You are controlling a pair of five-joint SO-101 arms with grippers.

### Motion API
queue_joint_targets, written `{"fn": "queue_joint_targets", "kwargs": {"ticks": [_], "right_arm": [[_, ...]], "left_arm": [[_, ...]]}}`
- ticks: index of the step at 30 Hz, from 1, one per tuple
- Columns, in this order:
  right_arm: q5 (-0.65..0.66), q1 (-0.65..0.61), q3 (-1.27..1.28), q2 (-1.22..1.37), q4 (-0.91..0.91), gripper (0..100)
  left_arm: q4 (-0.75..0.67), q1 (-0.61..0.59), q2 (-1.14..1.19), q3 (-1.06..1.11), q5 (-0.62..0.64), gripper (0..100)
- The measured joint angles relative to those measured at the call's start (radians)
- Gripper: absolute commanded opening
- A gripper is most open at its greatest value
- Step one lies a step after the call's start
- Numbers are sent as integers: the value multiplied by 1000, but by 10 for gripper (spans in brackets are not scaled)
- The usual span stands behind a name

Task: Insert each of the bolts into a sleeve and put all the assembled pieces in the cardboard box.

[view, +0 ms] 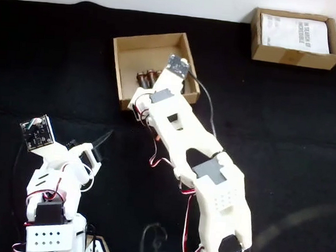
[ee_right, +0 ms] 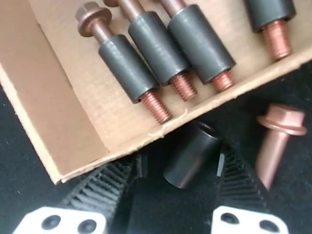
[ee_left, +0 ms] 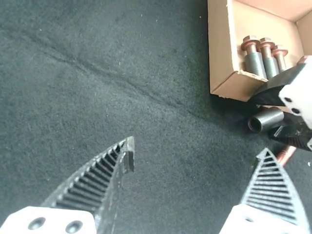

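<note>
Right wrist view, smooth dark sleeve (ee_right: 192,155), flanged coppery bolt (ee_right: 274,144)

light: bright, even | shadows: faint on black cloth (view: 282,140) | glare: pale arc, high view's lower right

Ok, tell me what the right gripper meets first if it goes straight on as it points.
The loose sleeve: the right gripper stands open around it, just outside the box. Beyond the sleeve, probably the box's near wall, though depth is hard to judge.
</note>
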Motion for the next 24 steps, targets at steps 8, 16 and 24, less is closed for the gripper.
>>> {"fn": "queue_joint_targets", "kwargs": {"ticks": [8, 16, 24], "right_arm": [[0, 38, 0, 44, 2, 6], [23, 66, -46, 51, 81, 6], [92, 126, -394, 75, 451, 6]], "left_arm": [[0, 0, 0, 0, 0, 372], [0, 0, 0, 0, 0, 372], [0, 2, 0, 0, 0, 372]]}}
